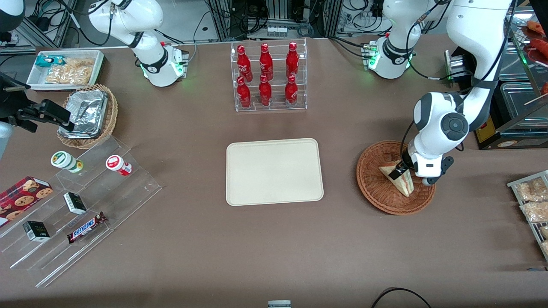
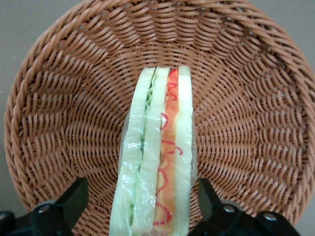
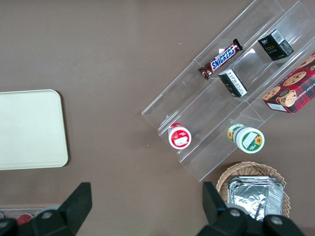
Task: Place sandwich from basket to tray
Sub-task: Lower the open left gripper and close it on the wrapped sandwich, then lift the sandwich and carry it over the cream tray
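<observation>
The sandwich (image 1: 401,183), a wrapped wedge of pale bread with red, orange and green layers, lies in the round reddish-brown wicker basket (image 1: 374,188) toward the working arm's end of the table. My left gripper (image 1: 403,172) is down inside the basket over the sandwich. In the left wrist view the gripper (image 2: 142,199) is open, with one black finger (image 2: 74,199) on each side of the sandwich (image 2: 160,142), and small gaps show between the fingers and the wrap. The basket's weave (image 2: 246,98) fills that view. The cream-beige tray (image 1: 274,171) lies empty at the table's middle.
A clear rack of red bottles (image 1: 269,77) stands farther from the front camera than the tray. A clear stepped shelf with snacks (image 1: 81,205), a tan basket with a foil container (image 1: 87,115) and a white bin (image 1: 66,68) lie toward the parked arm's end. Snack packets (image 1: 531,201) lie beside the basket.
</observation>
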Action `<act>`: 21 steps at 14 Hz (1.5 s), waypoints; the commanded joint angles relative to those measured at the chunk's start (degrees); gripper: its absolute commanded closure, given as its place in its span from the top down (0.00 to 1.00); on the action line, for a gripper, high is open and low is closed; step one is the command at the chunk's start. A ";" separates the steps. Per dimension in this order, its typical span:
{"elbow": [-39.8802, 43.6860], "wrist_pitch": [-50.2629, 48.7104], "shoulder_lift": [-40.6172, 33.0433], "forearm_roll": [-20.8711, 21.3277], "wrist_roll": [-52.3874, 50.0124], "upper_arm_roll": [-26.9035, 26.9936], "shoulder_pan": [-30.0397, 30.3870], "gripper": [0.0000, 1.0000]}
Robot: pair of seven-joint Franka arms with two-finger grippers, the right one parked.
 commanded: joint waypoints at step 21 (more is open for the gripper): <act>17.55 -17.62 4.04 0.02 18.29 -2.67 -18.21 0.00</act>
